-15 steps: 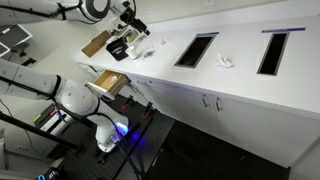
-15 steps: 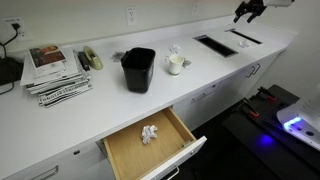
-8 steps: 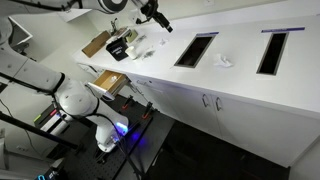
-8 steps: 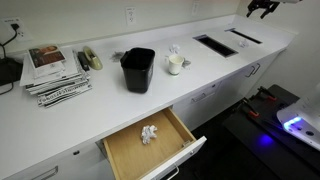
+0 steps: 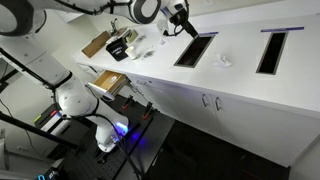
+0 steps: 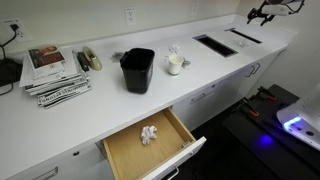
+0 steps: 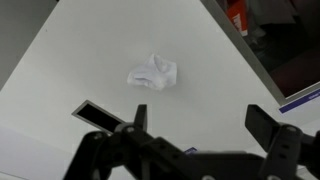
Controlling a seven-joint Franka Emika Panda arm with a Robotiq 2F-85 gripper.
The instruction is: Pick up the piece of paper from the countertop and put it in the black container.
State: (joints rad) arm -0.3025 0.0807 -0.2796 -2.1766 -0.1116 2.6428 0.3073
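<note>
Overhead in the wrist view, one piece of paper, a crumpled white scrap, lies alone on the white tabletop at the centre of the frame. In an exterior view the same piece of paper sits right of centre, between two dark rectangular openings, the left opening and the right opening. One black container stands upright on the tabletop at centre left of an exterior view, well apart from the paper. Below it one drawer is pulled open, with a second crumpled white wad inside. One stack of magazines lies at the left edge. The single arm reaches across the top of the frame, its hand held above the tabletop, just left of the left opening and clear of the paper. In the wrist view the hand points down from the bottom of the frame, its two fingers spread wide with nothing between them. The hand also shows at upper right in an exterior view.
</note>
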